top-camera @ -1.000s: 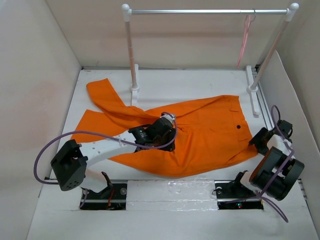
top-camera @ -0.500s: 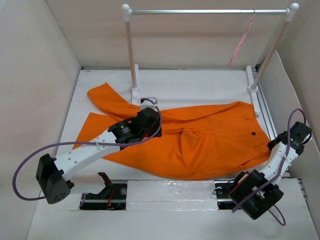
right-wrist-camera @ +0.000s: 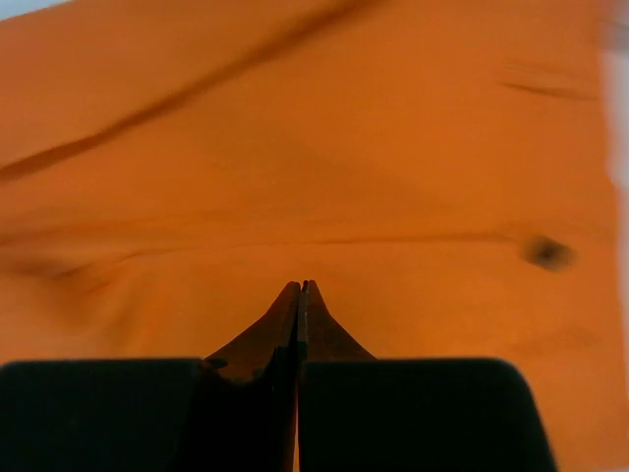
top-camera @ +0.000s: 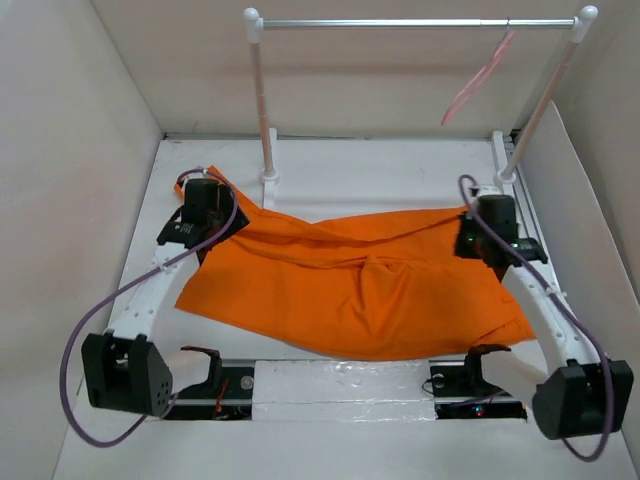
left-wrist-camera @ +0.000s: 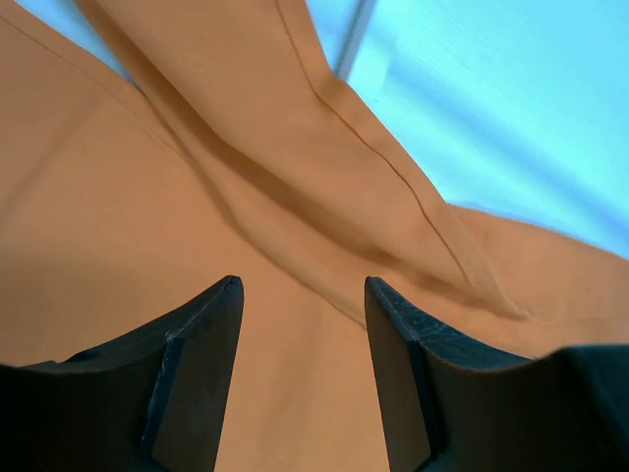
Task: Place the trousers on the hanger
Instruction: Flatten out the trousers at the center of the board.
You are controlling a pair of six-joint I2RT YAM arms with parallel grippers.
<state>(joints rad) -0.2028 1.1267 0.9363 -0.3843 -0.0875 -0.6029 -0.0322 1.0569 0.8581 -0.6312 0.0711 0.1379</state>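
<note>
White tabletop (top-camera: 400, 165) carries the bright orange cloth trousers (top-camera: 350, 290), rumpled, lying between both arms. Left gripper (left-wrist-camera: 303, 285) sits over a seamed fold, fingers spread; right gripper (right-wrist-camera: 300, 288) is pressed together over cloth near the small dark button (right-wrist-camera: 548, 253) — any pinch unclear. Thin pale-pink triangular hanger (top-camera: 480, 75) hangs tilted from the metal rail (top-camera: 400, 22).

surface: white table (top-camera: 330, 165) | lying on it: orange trousers (top-camera: 350, 285), rumpled | standing at rear: rail (top-camera: 268, 178)
</note>
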